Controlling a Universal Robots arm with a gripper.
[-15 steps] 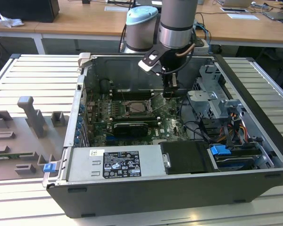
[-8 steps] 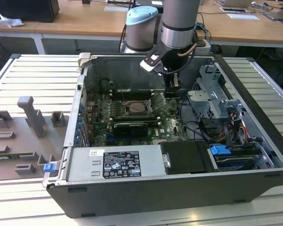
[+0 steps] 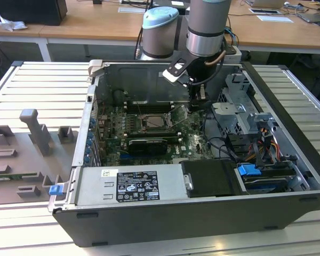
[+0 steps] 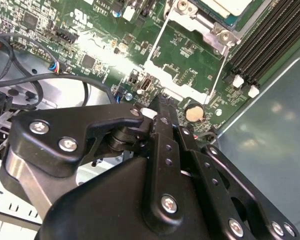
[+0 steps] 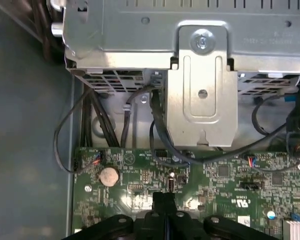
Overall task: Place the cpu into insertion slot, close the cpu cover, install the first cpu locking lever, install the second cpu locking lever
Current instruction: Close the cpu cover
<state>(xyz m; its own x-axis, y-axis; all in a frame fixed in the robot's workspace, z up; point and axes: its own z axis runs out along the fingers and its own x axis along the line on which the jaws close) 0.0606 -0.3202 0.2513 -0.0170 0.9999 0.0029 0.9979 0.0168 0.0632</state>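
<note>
Desks (image 3: 96,29) stand behind the slatted table (image 3: 42,85) bearing an open computer case (image 3: 288,101). My arm reaches down inside; my pincer (image 3: 198,105), fingers together and empty, is near the insertion slot (image 3: 144,114) holding the cpu (image 3: 153,122).

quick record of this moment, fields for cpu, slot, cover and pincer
cpu: pale square lying in the insertion slot
cpu cover: open, tilted up off the slot
pincer: shut, nothing visibly held, tip close to the cover's free edge
</note>
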